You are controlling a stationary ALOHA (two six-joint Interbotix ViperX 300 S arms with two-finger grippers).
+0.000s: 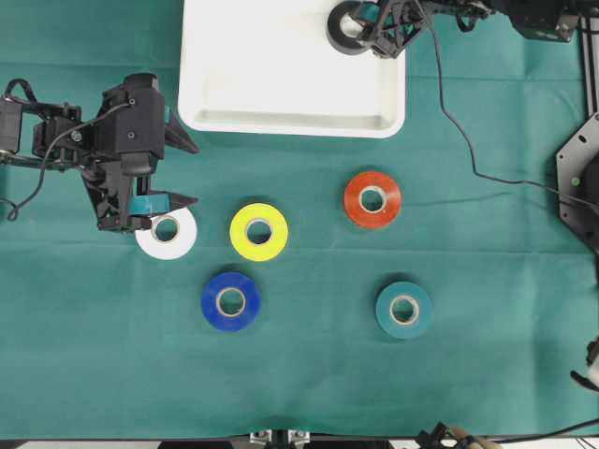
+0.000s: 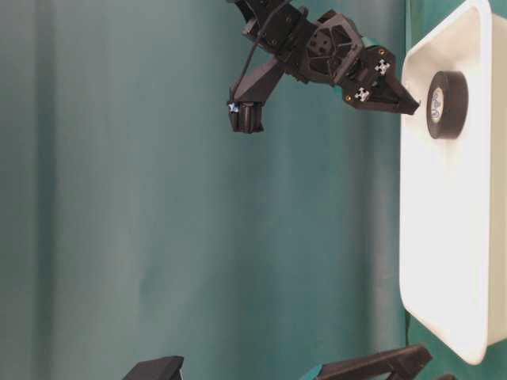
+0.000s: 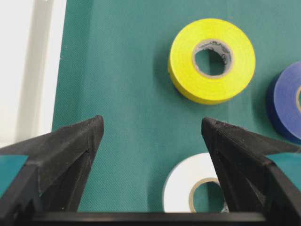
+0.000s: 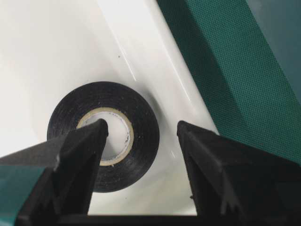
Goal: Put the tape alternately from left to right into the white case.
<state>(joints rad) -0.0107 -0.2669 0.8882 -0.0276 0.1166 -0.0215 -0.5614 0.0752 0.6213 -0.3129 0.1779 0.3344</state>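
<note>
Resting flat inside shallow white plastic case (image 1: 281, 120), at far right corner: black tape roll (image 4: 103, 136). Right tool (image 4: 141, 136) spread apart over it, both fingers clear of roll, gripping nothing. Left tool (image 3: 153, 136) open beside white roll (image 1: 167, 232).

Count: one case, six rolls – black, white, yellow (image 1: 259, 231), blue (image 1: 230, 301), orange (image 1: 372, 199), teal (image 1: 404, 310).

Both arms reach inward, left pincer (image 1: 178, 173) and right pincer (image 4: 141, 136) spread apart
</note>
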